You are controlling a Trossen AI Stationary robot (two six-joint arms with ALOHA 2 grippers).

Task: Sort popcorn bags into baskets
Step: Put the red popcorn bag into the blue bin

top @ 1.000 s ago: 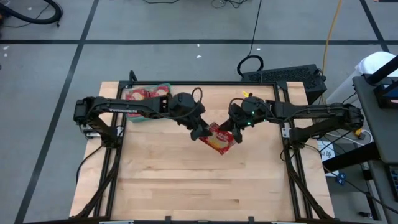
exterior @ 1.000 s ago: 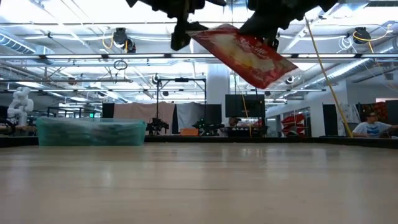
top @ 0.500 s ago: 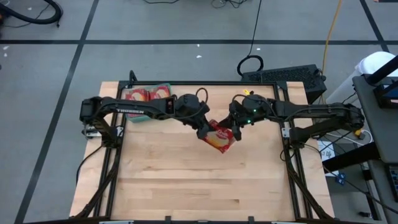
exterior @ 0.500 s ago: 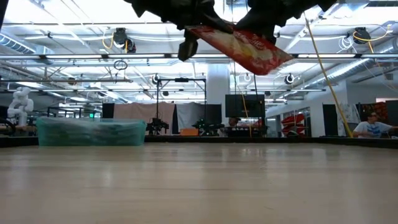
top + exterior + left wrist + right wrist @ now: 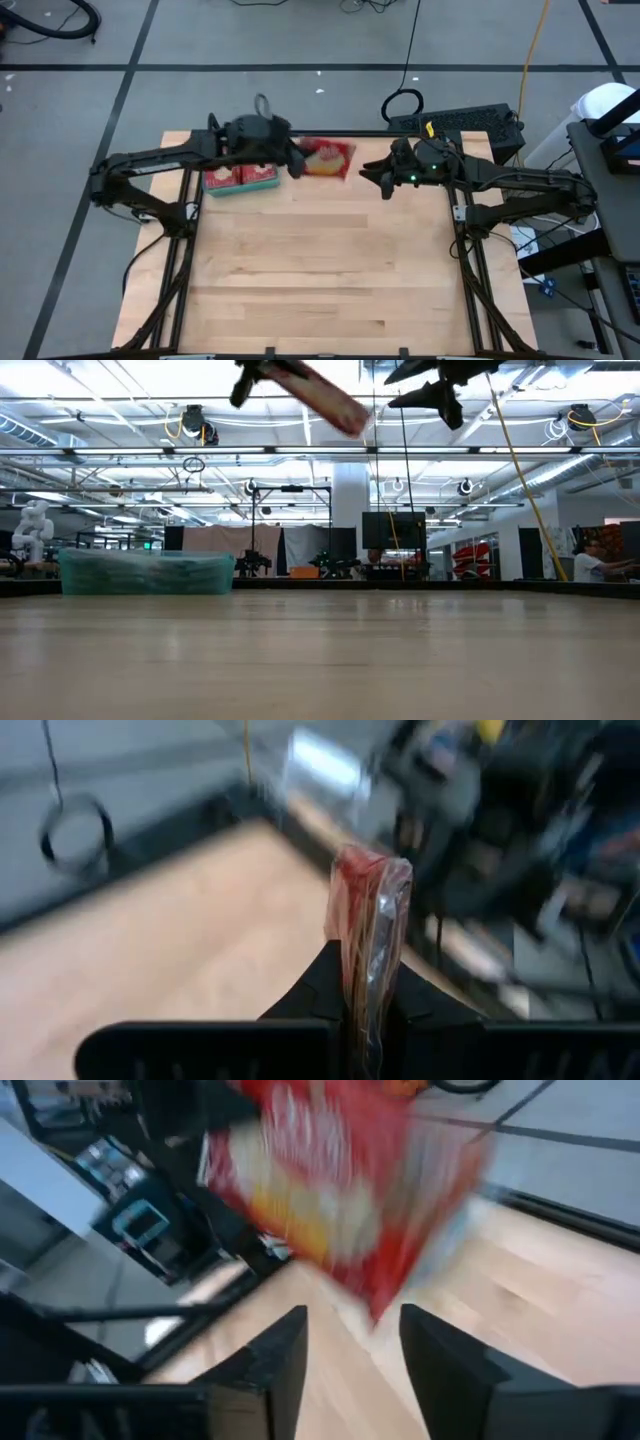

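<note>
Overhead, table-level, two wrist views

Nothing readable anywhere for me right now. The popcorn bag (image 5: 340, 1190) in front of my right wrist camera has white lettering on red, but it's a smear; the packets in the basket (image 5: 240, 179) look too small.

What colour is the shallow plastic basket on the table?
Teal-green basket, clearest in the low view.

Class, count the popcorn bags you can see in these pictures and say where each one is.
3. One popcorn bag hangs in the shut left gripper above the table's far edge; two lie side by side in the basket, at and. More may be hidden beneath.
</note>
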